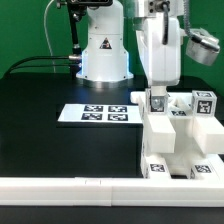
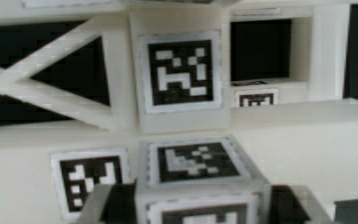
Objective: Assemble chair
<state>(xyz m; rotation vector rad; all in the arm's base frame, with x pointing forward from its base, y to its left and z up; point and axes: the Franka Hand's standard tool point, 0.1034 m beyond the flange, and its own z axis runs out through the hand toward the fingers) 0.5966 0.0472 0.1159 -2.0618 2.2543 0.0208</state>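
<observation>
The chair is a cluster of white tagged pieces at the exterior view's right, against the long rail. My gripper stands straight above its left part and is shut on a small white tagged post that touches the cluster. In the wrist view the gripper has dark fingers on either side of that post's tagged end. Beyond it stands an upright post with a tag and the X-braced frame. Whether the held post is seated is hidden.
The marker board lies on the black table in the middle. The long low white rail runs along the front. The arm's base stands at the back with cables to its left.
</observation>
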